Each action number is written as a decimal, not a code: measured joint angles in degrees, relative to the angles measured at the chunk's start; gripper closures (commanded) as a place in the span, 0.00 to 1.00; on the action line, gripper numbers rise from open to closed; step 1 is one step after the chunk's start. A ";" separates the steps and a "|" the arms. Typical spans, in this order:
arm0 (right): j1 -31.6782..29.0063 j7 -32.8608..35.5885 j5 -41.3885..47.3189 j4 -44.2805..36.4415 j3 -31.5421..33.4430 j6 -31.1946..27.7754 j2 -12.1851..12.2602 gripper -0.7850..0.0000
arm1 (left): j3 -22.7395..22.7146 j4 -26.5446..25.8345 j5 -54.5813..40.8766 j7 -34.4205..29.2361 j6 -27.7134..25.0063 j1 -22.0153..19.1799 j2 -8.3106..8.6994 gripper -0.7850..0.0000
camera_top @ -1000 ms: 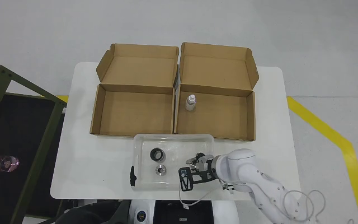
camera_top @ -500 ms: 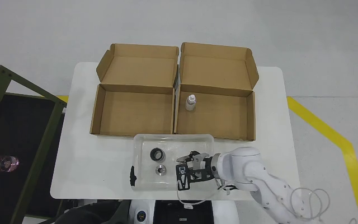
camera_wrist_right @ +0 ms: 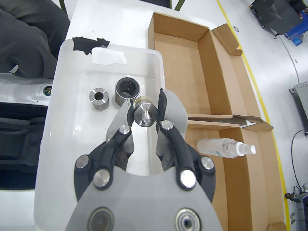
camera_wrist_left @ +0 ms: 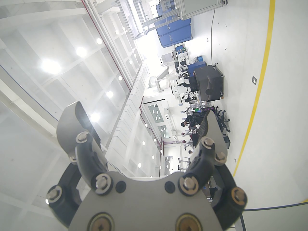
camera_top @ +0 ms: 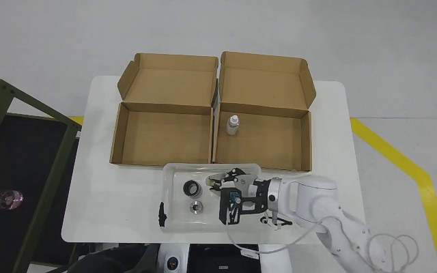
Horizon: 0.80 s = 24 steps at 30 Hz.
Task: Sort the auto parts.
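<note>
A translucent white plastic bin point(camera_wrist_right: 72, 126) sits on the white surface point(camera_wrist_right: 108, 17), just beside the left open brown cardboard box point(camera_wrist_right: 182, 73). A white spray bottle point(camera_wrist_right: 221, 148) stands in the right cardboard box point(camera_wrist_right: 240, 181). In the bin, a black-bored steel sleeve point(camera_wrist_right: 127, 90) and a small grey steel bushing point(camera_wrist_right: 99, 98) stand side by side, close ahead of the right gripper point(camera_wrist_right: 145, 110). Its fingers are clamped on a short shiny metal cylinder point(camera_wrist_right: 144, 118) above the bin. The left gripper point(camera_wrist_left: 142, 116) points into the room, fingers wide apart, holding nothing.
</note>
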 measured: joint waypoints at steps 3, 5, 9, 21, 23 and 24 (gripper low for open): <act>0.00 -3.38 -1.50 -0.12 0.63 1.21 0.06 1.00 | 0.00 0.00 0.00 0.00 0.00 0.00 0.00 0.00; 0.05 -5.44 -2.08 0.13 0.96 1.93 0.08 1.00 | 0.00 0.00 0.00 0.00 0.00 0.00 0.00 0.00; 0.37 -7.98 -2.43 0.83 1.90 3.23 0.11 1.00 | 0.00 0.00 0.00 0.00 0.00 0.00 0.00 0.00; 3.15 -7.28 3.59 7.33 6.13 4.32 0.17 1.00 | 0.00 0.00 0.00 0.00 0.00 0.00 0.00 0.00; 4.10 -6.71 4.48 8.70 6.50 4.03 0.15 1.00 | 0.00 0.00 0.00 0.00 0.00 0.00 0.00 0.00; 4.49 -6.35 4.86 9.28 6.64 3.86 0.15 1.00 | 0.00 0.00 0.00 0.00 0.00 0.00 0.00 0.00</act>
